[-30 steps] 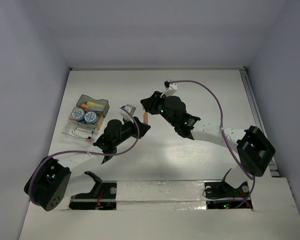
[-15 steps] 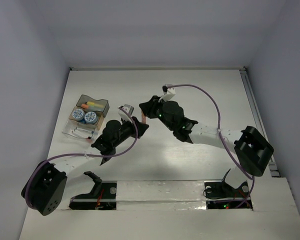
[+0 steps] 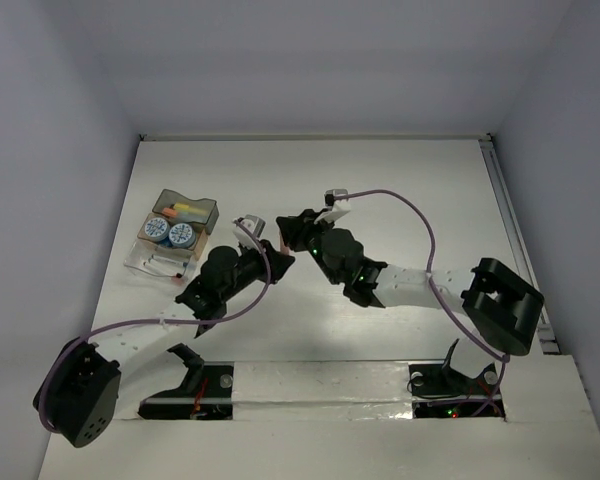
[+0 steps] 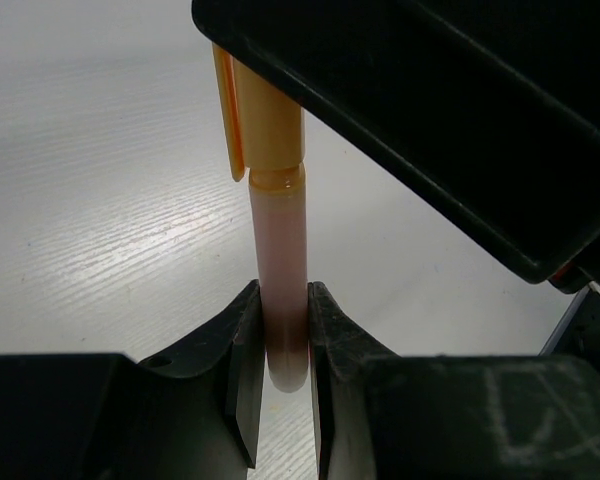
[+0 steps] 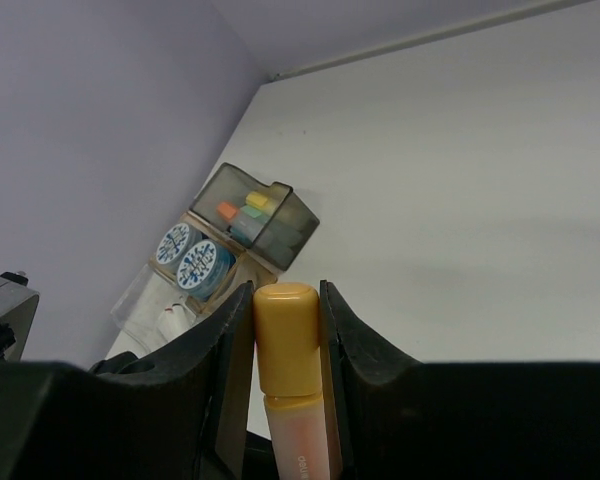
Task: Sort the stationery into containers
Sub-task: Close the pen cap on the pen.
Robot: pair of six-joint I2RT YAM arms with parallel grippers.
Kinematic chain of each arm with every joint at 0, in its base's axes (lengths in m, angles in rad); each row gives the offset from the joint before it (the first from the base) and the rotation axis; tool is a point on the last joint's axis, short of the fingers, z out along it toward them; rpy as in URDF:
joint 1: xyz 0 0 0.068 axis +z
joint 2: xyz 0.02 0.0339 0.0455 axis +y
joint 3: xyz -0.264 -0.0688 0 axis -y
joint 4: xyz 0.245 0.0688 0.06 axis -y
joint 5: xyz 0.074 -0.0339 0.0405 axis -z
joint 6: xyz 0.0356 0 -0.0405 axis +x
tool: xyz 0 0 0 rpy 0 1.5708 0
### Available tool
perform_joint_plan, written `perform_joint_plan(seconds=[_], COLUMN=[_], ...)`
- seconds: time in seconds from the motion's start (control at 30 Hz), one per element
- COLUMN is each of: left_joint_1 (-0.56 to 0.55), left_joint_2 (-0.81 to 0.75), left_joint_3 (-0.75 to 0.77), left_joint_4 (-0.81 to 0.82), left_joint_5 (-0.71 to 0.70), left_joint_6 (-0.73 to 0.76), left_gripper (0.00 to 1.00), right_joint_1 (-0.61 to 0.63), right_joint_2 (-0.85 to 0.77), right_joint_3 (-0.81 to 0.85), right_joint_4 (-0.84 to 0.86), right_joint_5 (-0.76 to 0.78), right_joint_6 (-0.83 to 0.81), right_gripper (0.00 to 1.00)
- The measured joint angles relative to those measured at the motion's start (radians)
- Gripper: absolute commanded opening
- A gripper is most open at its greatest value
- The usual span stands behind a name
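One orange marker is held by both grippers at once, above the table's middle. In the left wrist view my left gripper (image 4: 280, 312) is shut on the bottom end of the marker's pinkish barrel (image 4: 278, 260), and the right gripper's black body (image 4: 430, 130) covers the cap end. The right wrist view shows my right gripper (image 5: 287, 300) shut on the marker's orange cap (image 5: 288, 345). From above, the two grippers meet tip to tip, left (image 3: 278, 260) and right (image 3: 292, 232), and hide the marker. The containers stand at the left: a grey box (image 3: 202, 212), two round blue-white pots (image 3: 168, 232) and a clear tray (image 3: 150, 264).
The grey box (image 5: 285, 225) holds orange, yellow and green pieces. The blue-white pots (image 5: 202, 264) sit next to it in a tan holder, with the clear tray (image 5: 140, 298) just beyond. White side walls enclose the table.
Both arms have shifted a little left and toward the near edge together. Each gripper keeps its hold on the marker.
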Motion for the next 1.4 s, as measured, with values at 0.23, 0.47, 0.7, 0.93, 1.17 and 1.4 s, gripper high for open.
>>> perform_joint_plan(seconds=[0.23, 0.47, 0.7, 0.93, 1.17, 1.4], left_joint_1=[-0.002, -0.009, -0.025, -0.035, -0.04, -0.051], left_joint_2=[-0.016, -0.016, 0.001, 0.029, 0.032, 0.038], left_joint_3=[-0.003, 0.016, 0.055, 0.073, 0.118, 0.211], left_joint_4=[-0.016, -0.082, -0.1, -0.113, -0.189, -0.342], left_joint_5=[0.014, 0.057, 0.132, 0.15, 0.15, 0.177], left_joint_6=[-0.011, -0.023, -0.034, -0.06, -0.06, -0.059], left_gripper=[0.0, 0.0, 0.0, 0.0, 0.0, 0.0], right_joint_1=[0.024, 0.024, 0.024, 0.024, 0.024, 0.016], right_joint_2=[-0.004, -0.066, -0.181, -0.18, -0.186, -0.225], right_joint_3=[-0.006, -0.006, -0.005, -0.006, -0.01, -0.099], right_joint_4=[0.013, -0.124, -0.317, -0.346, -0.338, -0.233], right_joint_5=[0.029, -0.044, -0.048, -0.031, -0.056, -0.094], right_joint_6=[-0.036, -0.04, -0.053, -0.055, -0.067, -0.032], right_gripper=[0.0, 0.0, 0.0, 0.0, 0.0, 0.0])
